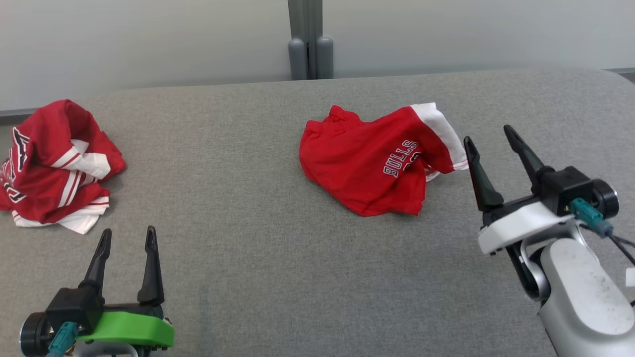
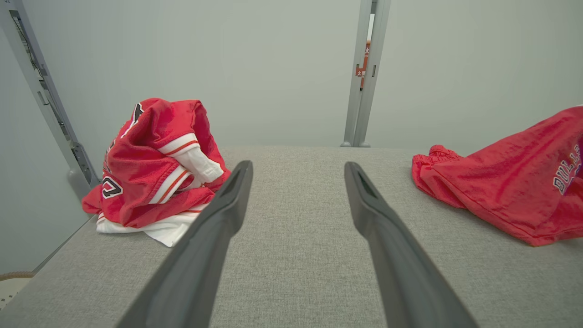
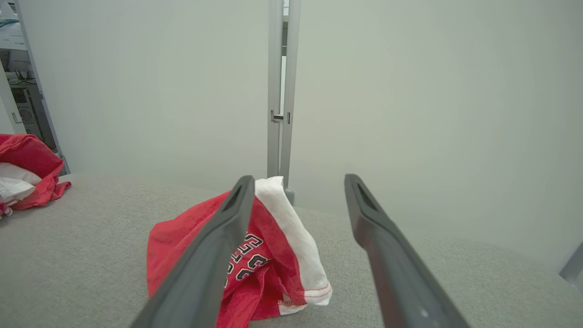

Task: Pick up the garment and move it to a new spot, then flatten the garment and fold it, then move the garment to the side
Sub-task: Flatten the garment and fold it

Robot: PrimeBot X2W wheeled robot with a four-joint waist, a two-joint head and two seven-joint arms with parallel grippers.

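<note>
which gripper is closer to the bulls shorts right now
Right. The right gripper hangs open just off the white-banded end of the Bulls shorts, not touching. The left gripper sits open far to their left, beside the crumpled red jersey.

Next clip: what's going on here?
Nothing is grasped yet. The right end effector hovers open just beside the white-trimmed edge of the red Bulls shorts, which lie rumpled mid-table. The left end effector is open and empty, near a crumpled red-and-white jersey at the left edge of the grey table.
</note>
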